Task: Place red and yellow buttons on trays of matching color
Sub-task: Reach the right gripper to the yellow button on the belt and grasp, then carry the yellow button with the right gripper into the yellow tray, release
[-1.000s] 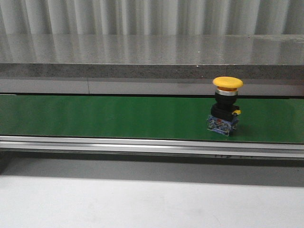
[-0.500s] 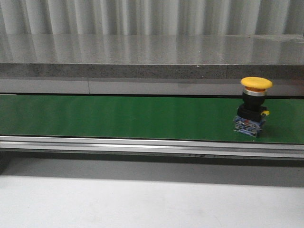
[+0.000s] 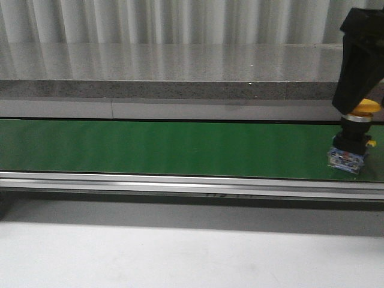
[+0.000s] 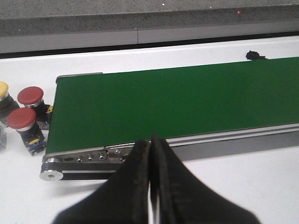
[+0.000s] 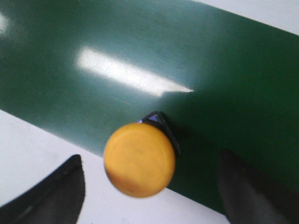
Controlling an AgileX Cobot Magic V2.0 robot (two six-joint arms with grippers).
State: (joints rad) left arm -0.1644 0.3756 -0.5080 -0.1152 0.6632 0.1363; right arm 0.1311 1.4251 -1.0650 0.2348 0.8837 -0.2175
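Note:
A yellow button (image 3: 354,141) with a black body and blue base stands upright on the green conveyor belt (image 3: 168,147) at its far right. My right gripper (image 3: 359,103) hangs directly above it and hides part of the yellow cap. In the right wrist view the cap (image 5: 139,158) lies between the spread fingers (image 5: 53,193), which do not touch it; the right gripper (image 5: 149,198) is open. My left gripper (image 4: 150,144) is shut on nothing, near the belt's end. Two red buttons (image 4: 30,95) (image 4: 21,119) and a yellow one (image 4: 3,89) stand beside that end. The trays are out of view.
A grey stone ledge (image 3: 180,72) runs behind the belt. The belt's metal side rail (image 3: 180,183) lies along its near edge, with white tabletop (image 3: 180,258) in front. A small dark scrap (image 4: 254,55) lies on the white surface beyond the belt.
The yellow button has ridden the belt to the right, from mid-right to the far right. The right gripper has come into view from above, over the button.

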